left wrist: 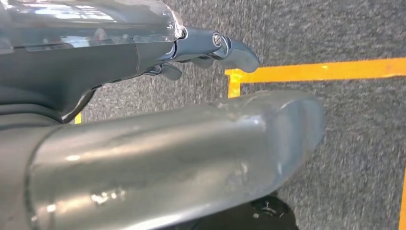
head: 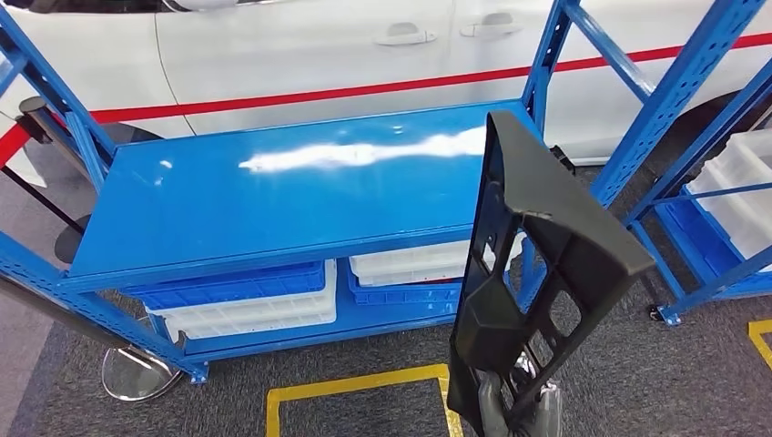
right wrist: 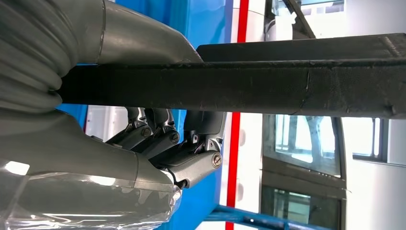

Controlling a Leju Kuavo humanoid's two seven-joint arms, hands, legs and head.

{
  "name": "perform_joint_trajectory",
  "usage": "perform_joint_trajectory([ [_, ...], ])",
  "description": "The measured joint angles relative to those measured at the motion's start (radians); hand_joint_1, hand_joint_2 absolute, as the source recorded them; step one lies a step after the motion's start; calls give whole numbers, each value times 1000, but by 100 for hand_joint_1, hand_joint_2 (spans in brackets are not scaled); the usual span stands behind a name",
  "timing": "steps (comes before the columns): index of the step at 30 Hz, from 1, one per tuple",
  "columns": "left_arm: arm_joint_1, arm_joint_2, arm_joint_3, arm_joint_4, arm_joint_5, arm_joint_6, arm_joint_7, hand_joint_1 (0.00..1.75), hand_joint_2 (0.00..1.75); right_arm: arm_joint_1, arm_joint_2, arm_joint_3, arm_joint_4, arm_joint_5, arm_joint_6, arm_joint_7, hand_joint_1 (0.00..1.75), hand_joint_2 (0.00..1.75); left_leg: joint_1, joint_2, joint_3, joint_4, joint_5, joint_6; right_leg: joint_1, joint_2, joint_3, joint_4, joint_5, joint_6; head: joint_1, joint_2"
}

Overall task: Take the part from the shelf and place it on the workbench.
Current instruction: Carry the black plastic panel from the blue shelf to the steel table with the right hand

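The part (head: 537,273) is a long black plastic panel with rib cut-outs. It stands nearly upright in front of the right end of the blue workbench top (head: 273,200). My right hand (head: 519,405) grips it at its lower end, near the bottom edge of the head view. In the right wrist view the part's edge (right wrist: 287,81) runs between the thumb and the dark fingers (right wrist: 163,143) of that hand. My left hand (left wrist: 167,143) hangs over the grey carpet, holding nothing, its fingers (left wrist: 210,45) loosely stretched out.
Blue and white bins (head: 246,300) sit on the lower level under the bench top. A white car (head: 319,45) stands behind a red barrier belt. Another blue rack with white bins (head: 737,191) is at the right. Yellow floor tape (head: 355,387) and a chrome stanchion base (head: 137,373) lie in front.
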Motion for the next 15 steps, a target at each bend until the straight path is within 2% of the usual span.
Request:
perform_joint_trajectory([
  [1, 2, 0, 0, 0, -1, 0, 0, 0, 0, 2, 2, -1, -1, 0, 2, 0, 175, 175, 2, -1, -12, 23, -32, -5, -1, -2, -13, -1, 12, -9, 0, 0],
  [2, 3, 0, 0, 0, -2, 0, -1, 0, 0, 3, 4, -2, -1, 0, 4, 0, 175, 175, 4, -1, -27, 64, -82, -8, -1, -4, -27, -1, 24, -16, -1, 0],
  [3, 4, 0, 0, 0, -2, -1, -1, 0, 0, 4, 5, -4, -2, -1, 5, 0, 175, 175, 5, -2, -41, 121, -137, -11, 1, -4, -41, 0, 35, -20, -2, 0],
  [4, 4, 0, 0, 0, -3, -1, -1, 0, 0, 5, 6, -4, -3, -1, 6, 0, 175, 175, 5, -2, -53, 183, -180, -13, 2, -5, -56, 1, 46, -22, -2, 0],
  [5, 4, 0, 0, 0, -3, -2, -1, 0, 0, 6, 6, -5, -3, -2, 6, 0, 175, 175, 5, -2, -56, 234, -198, -14, 4, -5, -72, 3, 58, -22, -2, 0],
  [6, 3, 0, 0, 0, -4, -4, -2, 0, 0, 6, 6, -6, -3, -2, 6, 0, 175, 175, 5, -2, -46, 262, -192, -13, 6, -5, -89, 7, 69, -22, -2, 0],
  [7, 2, 0, 0, 0, -5, -4, -3, 0, 0, 7, 6, -6, -3, -3, 7, 0, 175, 175, 5, -2, -21, 258, -165, -11, 8, -5, -107, 11, 80, -21, -2, 0],
  [8, 1, 0, 0, 0, -6, -4, -4, 0, 0, 7, 6, -6, -3, -3, 8, 0, 175, 175, 4, -2, 19, 221, -133, -7, 9, -5, -124, 17, 89, -19, -2, 0],
  [9, -1, 0, 0, 0, -6, -2, -5, 0, 0, 8, 6, -7, -4, -3, 9, 0, 175, 175, 2, -3, 73, 155, -116, 0, 10, -5, -138, 22, 98, -16, -2, 0],
  [10, -4, 0, 0, 0, -7, 0, -6, 0, 0, 8, 7, -7, -5, -3, 11, 0, 175, 175, 0, -4, 130, 77, -116, 7, 11, -4, -149, 27, 106, -12, -2, 0],
  [11, -8, -1, 0, 0, -7, 3, -7, 0, 0, 8, 8, -7, -6, -4, 14, 0, 175, 175, -4, -4, 169, 14, -127, 13, 11, -5, -155, 30, 114, -7, -1, 0],
  [12, -12, -2, 0, -1, -7, 6, -7, 0, 0, 9, 8, -7, -7, -7, 18, 0, 175, 175, -8, -4, 193, -28, -140, 18, 10, -6, -158, 30, 123, -1, -2, 0],
  [13, -15, -4, 0, -1, -8, 8, -7, 0, 0, 9, 9, -7, -7, -9, 23, 0, 175, 175, -11, -4, 198, -46, -141, 22, 10, -7, -160, 28, 133, 6, -3, 0],
  [14, -16, -7, -1, -1, -9, 10, -7, 0, 0, 10, 9, -7, -8, -12, 27, 0, 175, 175, -10, -2, 190, -49, -133, 28, 9, -6, -161, 25, 143, 13, -4, 0],
  [15, -17, -9, -1, -1, -9, 11, -7, 0, 0, 11, 9, -8, -8, -15, 31, 0, 175, 175, -9, 3, 182, -52, -120, 34, 9, -2, -166, 26, 141, 19, -5, 0],
])
